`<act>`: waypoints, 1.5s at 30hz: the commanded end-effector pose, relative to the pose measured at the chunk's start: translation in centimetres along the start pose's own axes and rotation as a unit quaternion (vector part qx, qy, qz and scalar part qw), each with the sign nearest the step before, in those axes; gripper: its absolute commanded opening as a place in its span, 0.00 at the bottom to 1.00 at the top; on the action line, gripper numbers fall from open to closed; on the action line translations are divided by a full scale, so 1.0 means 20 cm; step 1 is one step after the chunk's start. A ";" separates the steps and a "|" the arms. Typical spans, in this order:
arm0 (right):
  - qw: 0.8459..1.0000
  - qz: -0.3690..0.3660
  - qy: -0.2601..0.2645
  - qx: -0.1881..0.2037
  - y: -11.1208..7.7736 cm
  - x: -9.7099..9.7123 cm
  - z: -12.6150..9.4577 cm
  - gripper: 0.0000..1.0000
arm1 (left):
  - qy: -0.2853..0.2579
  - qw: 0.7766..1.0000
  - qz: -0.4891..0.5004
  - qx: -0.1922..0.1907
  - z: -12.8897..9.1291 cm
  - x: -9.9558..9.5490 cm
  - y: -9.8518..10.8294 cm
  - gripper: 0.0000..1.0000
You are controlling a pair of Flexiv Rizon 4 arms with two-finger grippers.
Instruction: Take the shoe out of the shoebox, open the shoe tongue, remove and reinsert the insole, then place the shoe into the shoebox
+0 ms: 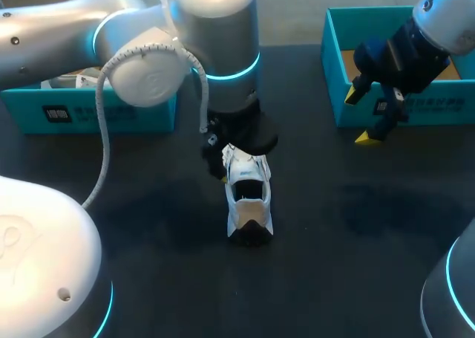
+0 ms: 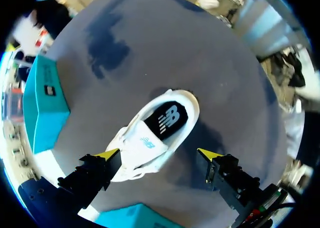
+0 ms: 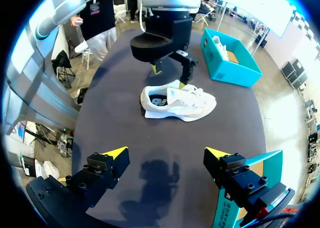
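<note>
A white shoe point(image 1: 249, 197) lies on the dark table, its toe under my left gripper point(image 1: 236, 148) and its heel towards the near edge. The black insole point(image 2: 170, 120) shows in the shoe's point(image 2: 150, 143) opening. My left gripper point(image 2: 159, 155) hangs open just above the laced front, one yellow tip on each side, neither touching it. From the right wrist view the shoe point(image 3: 177, 101) sits ahead with the left gripper point(image 3: 170, 73) over it. My right gripper point(image 1: 361, 117) is open and empty at the front wall of the right shoebox point(image 1: 415, 108); its tips point(image 3: 166, 154) stand well short of the shoe.
A second teal shoebox point(image 1: 89, 111) stands at the back left, with something white inside point(image 3: 218, 41). Its wall point(image 2: 42, 107) is beside the left gripper. The right box's edge point(image 3: 260, 160) is close to my right finger. Bare tabletop point(image 1: 356, 226) lies right of the shoe.
</note>
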State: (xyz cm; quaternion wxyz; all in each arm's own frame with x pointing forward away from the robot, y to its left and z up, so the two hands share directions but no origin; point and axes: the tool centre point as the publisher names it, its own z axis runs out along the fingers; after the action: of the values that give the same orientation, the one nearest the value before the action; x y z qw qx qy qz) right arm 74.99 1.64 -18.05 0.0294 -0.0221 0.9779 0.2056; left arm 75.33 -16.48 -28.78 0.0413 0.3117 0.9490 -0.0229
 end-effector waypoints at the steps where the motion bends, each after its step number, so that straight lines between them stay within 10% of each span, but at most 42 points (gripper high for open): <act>1: 1.000 0.001 0.001 0.001 0.00 0.00 0.00 1.00 | -0.019 0.988 -0.155 0.019 -0.04 0.10 -0.02 1.00; 17: 1.000 0.001 0.001 0.001 0.00 0.00 0.00 1.00 | -0.042 0.964 -0.263 0.026 0.02 0.33 -0.19 1.00; 45: 1.000 0.001 0.001 0.001 0.00 0.00 0.00 1.00 | -0.049 0.938 -0.337 0.072 0.39 0.35 -0.37 1.00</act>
State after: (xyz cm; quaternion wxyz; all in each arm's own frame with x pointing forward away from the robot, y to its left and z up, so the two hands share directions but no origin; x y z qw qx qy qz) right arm 74.99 1.63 -18.05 0.0294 -0.0221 0.9779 0.2056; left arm 65.60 -17.64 -35.84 0.0576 -0.0237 0.9903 -0.1241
